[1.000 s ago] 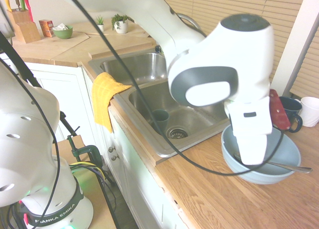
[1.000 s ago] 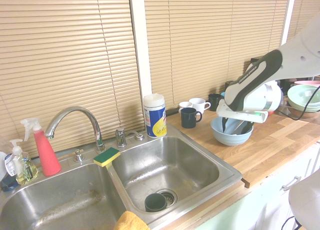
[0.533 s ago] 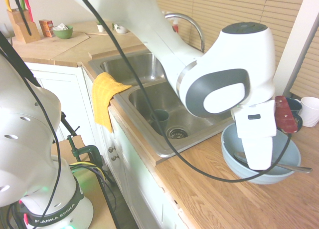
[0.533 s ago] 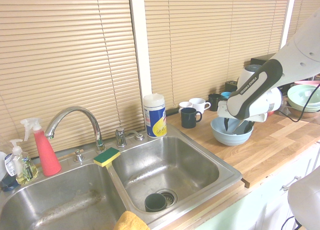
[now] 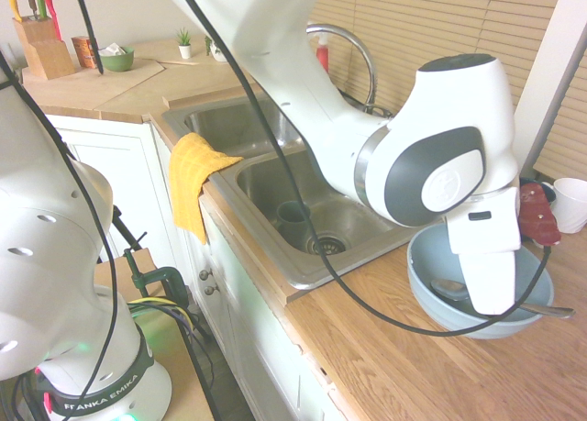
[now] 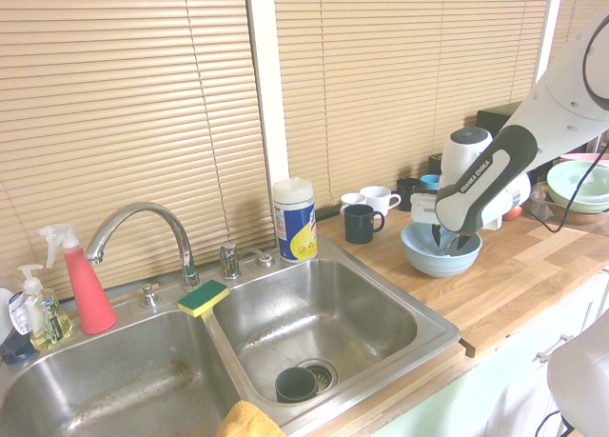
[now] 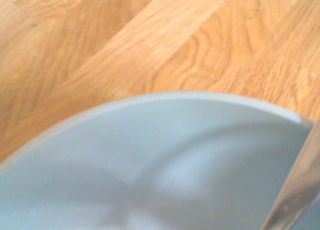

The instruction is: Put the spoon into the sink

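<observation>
Gripper (image 6: 450, 248) above the bowl (image 5: 440, 260), right over the spoon (image 5: 500, 300).
Spoon lies beneath me, handle running out over the rim, away from the sink (image 5: 353, 224); my fingers haven't closed yet.

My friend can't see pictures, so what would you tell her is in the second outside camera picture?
A white robot arm reaches its tool down over a light blue bowl on a wooden counter, right of a steel sink with two basins. A dark cup sits by the drain, with mugs and closed blinds behind.
</observation>
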`<action>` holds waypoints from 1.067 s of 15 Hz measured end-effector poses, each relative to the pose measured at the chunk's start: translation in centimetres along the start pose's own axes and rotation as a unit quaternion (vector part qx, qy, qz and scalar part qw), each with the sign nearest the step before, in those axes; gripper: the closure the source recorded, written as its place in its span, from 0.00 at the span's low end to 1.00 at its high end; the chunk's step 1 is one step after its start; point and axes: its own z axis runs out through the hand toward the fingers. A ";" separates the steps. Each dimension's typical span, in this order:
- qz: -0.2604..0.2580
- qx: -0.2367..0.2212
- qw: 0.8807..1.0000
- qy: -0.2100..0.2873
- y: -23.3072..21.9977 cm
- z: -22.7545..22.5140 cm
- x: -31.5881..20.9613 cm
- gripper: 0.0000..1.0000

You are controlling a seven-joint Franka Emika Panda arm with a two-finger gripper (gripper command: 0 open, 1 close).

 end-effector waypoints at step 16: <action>0.026 0.012 0.999 0.040 -1.0 -1.4 1.6 1.00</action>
